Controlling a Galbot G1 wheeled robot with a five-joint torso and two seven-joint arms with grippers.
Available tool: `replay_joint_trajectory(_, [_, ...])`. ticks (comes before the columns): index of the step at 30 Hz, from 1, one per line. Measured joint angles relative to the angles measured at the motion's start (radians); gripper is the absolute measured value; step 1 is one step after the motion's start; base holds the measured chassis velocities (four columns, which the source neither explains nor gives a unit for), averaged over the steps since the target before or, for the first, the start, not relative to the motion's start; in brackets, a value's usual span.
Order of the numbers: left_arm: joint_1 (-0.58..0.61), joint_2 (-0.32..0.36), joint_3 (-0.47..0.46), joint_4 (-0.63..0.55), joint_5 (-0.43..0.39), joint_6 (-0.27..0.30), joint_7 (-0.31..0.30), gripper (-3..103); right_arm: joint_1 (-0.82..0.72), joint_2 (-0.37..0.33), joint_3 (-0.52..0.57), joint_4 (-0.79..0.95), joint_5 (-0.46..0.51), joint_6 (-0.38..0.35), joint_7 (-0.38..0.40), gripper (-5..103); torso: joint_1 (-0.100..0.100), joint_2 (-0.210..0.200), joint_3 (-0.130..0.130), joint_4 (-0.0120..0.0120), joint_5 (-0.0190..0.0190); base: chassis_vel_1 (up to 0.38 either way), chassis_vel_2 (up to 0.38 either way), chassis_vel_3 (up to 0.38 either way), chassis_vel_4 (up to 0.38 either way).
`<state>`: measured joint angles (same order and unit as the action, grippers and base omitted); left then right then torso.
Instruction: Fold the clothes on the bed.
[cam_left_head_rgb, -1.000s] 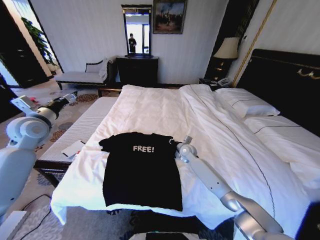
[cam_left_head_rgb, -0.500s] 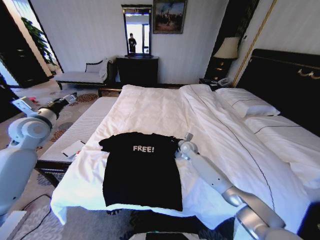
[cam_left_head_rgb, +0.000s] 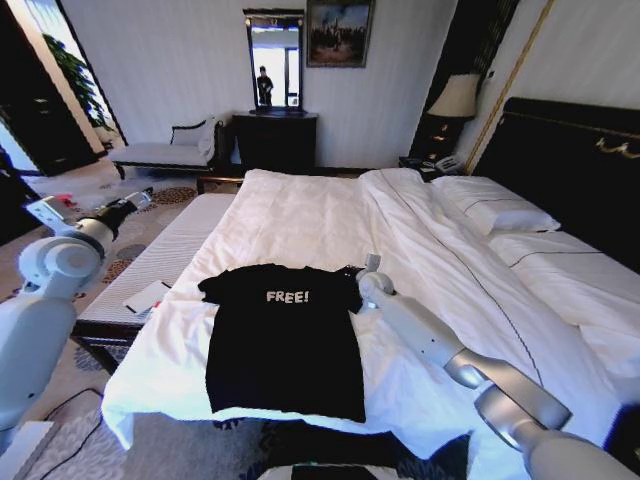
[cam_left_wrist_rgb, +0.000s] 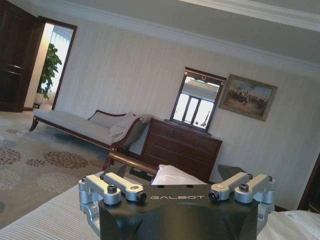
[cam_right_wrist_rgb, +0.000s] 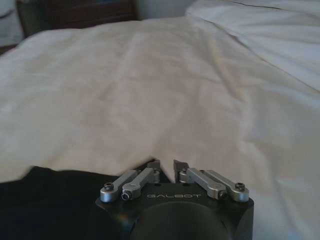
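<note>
Right gripper (cam_left_head_rgb: 352, 273) low at the sleeve edge of the black short-sleeved cotton T-shirt (cam_left_head_rgb: 283, 340), fingertips (cam_right_wrist_rgb: 155, 164) drawn nearly together, little gap between. Shirt spread flat near the foot edge of the large white-sheeted bed (cam_left_head_rgb: 330, 215). Left gripper (cam_left_head_rgb: 138, 198) raised off the bed's left side, jaws spread wide.

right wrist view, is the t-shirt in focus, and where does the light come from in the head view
Right wrist view: the t-shirt is a soft, dark blur beside the right claw, while the duvet shows its creases. Head view: daylight enters from the doorway on the robot's left; the lamp looks unlit.
</note>
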<state>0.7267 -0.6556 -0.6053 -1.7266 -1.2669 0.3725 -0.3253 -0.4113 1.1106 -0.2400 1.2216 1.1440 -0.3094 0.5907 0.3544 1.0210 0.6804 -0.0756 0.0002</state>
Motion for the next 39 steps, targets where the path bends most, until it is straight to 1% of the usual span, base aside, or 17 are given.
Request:
replay_joint_trajectory(4, [-0.003,-0.004,0.009,0.002,0.006,0.000,0.001,100,-0.046,-0.039,0.075,0.059,-0.069,0.026,0.015,36,0.000,0.000,0.000,0.0001,-0.0001,0.000,0.000,0.000,0.000])
replay_joint_trajectory(7, [-0.004,-0.008,0.013,0.004,0.011,0.000,0.002,100,-0.078,-0.070,0.107,0.101,-0.099,0.041,0.016,36,0.000,0.000,0.000,-0.0002,-0.0003,0.000,0.000,0.000,0.000])
replay_joint_trajectory(8, [-0.004,-0.009,0.015,0.005,0.012,0.000,0.002,100,-0.095,-0.082,0.120,0.121,-0.094,0.041,0.020,46,0.000,0.000,0.000,-0.0003,-0.0002,0.000,0.000,0.000,0.000])
replay_joint_trajectory(9, [-0.005,-0.009,0.016,0.006,0.013,0.000,0.002,100,-0.110,-0.092,0.131,0.139,-0.078,0.039,0.027,51,0.000,0.000,0.000,-0.0002,-0.0002,0.000,0.000,0.000,0.000])
replay_joint_trajectory(10, [-0.005,-0.009,0.016,0.006,0.013,0.000,0.002,100,-0.110,-0.092,0.131,0.139,-0.078,0.039,0.027,51,0.000,0.000,0.000,-0.0002,-0.0002,0.000,0.000,0.000,0.000])
replay_joint_trajectory(11, [-0.006,-0.009,0.017,0.006,0.013,0.000,0.002,100,-0.125,-0.101,0.142,0.156,-0.043,0.034,0.038,57,0.000,0.000,0.000,-0.0003,-0.0002,0.000,0.000,0.000,0.000])
replay_joint_trajectory(13, [-0.008,-0.009,0.019,0.006,0.014,0.000,0.002,100,-0.150,-0.106,0.175,0.191,0.079,0.012,0.076,68,0.000,0.000,0.000,-0.0001,-0.0001,0.000,0.000,0.000,0.000])
replay_joint_trajectory(15, [-0.009,-0.008,0.019,0.006,0.014,0.000,0.002,100,-0.165,-0.101,0.209,0.216,0.199,-0.020,0.117,68,0.000,0.000,0.000,0.0003,-0.0001,0.000,0.000,0.000,0.000])
replay_joint_trajectory(16, [-0.009,-0.008,0.019,0.006,0.014,0.000,0.002,100,-0.165,-0.101,0.209,0.216,0.199,-0.020,0.117,68,0.000,0.000,0.000,0.0003,-0.0001,0.000,0.000,0.000,0.000])
replay_joint_trajectory(17, [-0.009,-0.008,0.019,0.006,0.014,0.001,0.002,100,-0.172,-0.098,0.223,0.226,0.243,-0.036,0.134,79,0.000,0.000,0.000,0.0005,-0.0001,0.000,0.000,0.000,0.000])
replay_joint_trajectory(19, [-0.007,-0.006,0.017,0.003,0.014,0.001,0.002,100,-0.186,-0.091,0.244,0.240,0.293,-0.057,0.157,90,0.000,0.000,0.000,0.0005,-0.0002,0.000,0.000,0.000,0.000])
replay_joint_trajectory(20, [-0.007,-0.006,0.017,0.003,0.014,0.001,0.002,100,-0.186,-0.091,0.244,0.240,0.293,-0.057,0.157,90,0.000,0.000,0.000,0.0005,-0.0002,0.000,0.000,0.000,0.000])
replay_joint_trajectory(21, [-0.004,-0.005,0.015,0.001,0.014,0.002,0.002,100,-0.198,-0.087,0.254,0.248,0.309,-0.066,0.168,95,0.000,0.000,0.000,0.0004,-0.0003,0.000,0.000,0.000,0.000])
replay_joint_trajectory(25, [0.004,-0.001,0.008,-0.001,0.015,0.002,0.002,100,-0.228,-0.081,0.262,0.256,0.311,-0.080,0.177,100,0.000,0.000,0.000,0.0000,-0.0002,0.000,0.000,0.000,0.000])
replay_joint_trajectory(29, [0.008,0.000,0.004,-0.001,0.017,0.001,0.002,100,-0.255,-0.067,0.273,0.264,0.317,-0.081,0.177,100,0.000,0.000,0.000,0.0001,-0.0002,0.000,0.000,0.000,0.000])
replay_joint_trajectory(31, [0.010,-0.001,0.002,-0.001,0.018,0.001,0.002,100,-0.269,-0.054,0.285,0.269,0.346,-0.081,0.175,100,0.000,0.000,0.000,0.0001,-0.0002,0.000,0.000,0.000,0.000])
replay_joint_trajectory(39, [0.013,0.002,0.002,-0.004,0.019,0.001,0.000,100,-0.273,-0.029,0.309,0.252,0.355,-0.059,0.124,100,0.000,0.000,0.000,0.0001,-0.0003,0.000,0.000,0.000,0.000])
